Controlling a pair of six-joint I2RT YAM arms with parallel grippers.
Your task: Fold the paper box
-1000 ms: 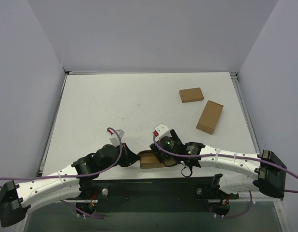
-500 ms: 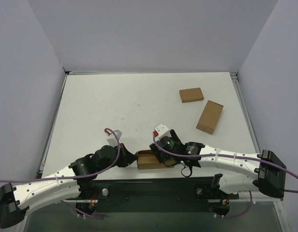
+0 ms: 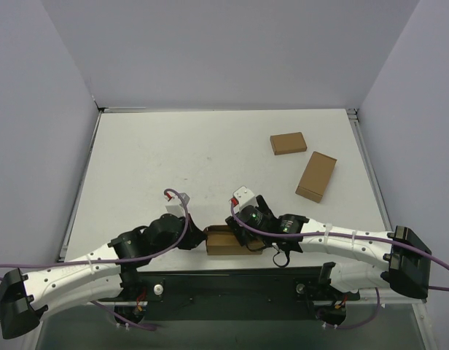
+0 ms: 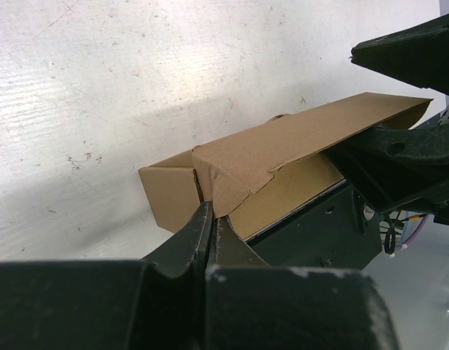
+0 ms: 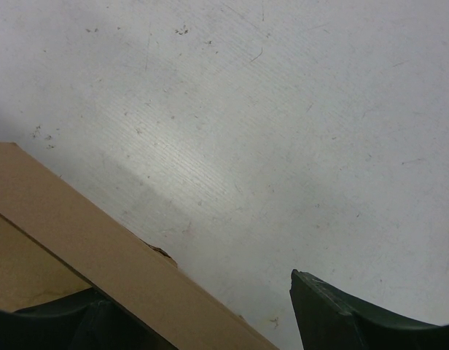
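top external: overhead, from near edge, whole white surface [image 3: 210, 153] | left wrist: low, close on brown cardboard paper box [image 4: 283, 146] | right wrist: close, downward | shared: that box [image 5: 86, 240]

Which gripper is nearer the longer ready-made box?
Right. Right gripper, at the paper box's right end, is nearer the longer box; left gripper is at the paper box's left end.

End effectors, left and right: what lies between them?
Only the paper box, still partly open. The top external view shows it between them.
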